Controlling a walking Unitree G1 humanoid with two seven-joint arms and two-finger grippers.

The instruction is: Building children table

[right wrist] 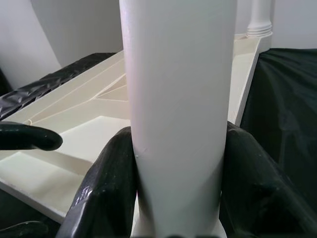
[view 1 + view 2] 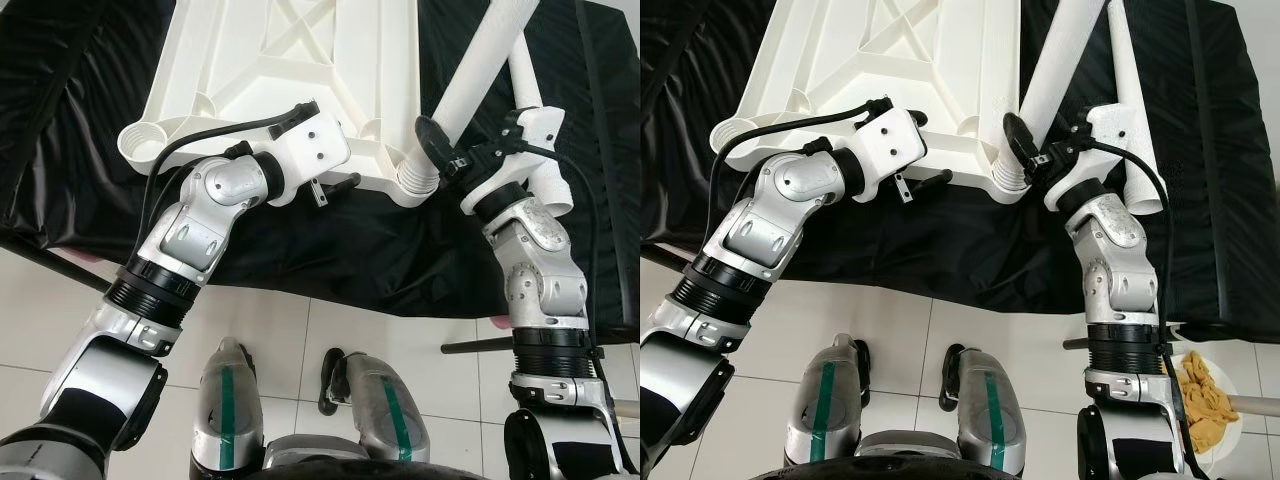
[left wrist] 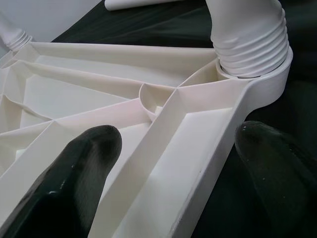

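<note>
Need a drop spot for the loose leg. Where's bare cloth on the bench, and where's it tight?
Bare black cloth lies along the near edge, between the left gripper and the right arm, below the upturned tabletop. Crowded: the near-right corner socket, where the right gripper clamps a leg, with the loose leg just beside it.

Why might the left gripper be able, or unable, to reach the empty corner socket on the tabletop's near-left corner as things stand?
Probably able. The left gripper straddles the upturned tabletop's near edge, and the empty socket lies along that edge beside its own arm, with nothing between.
</note>
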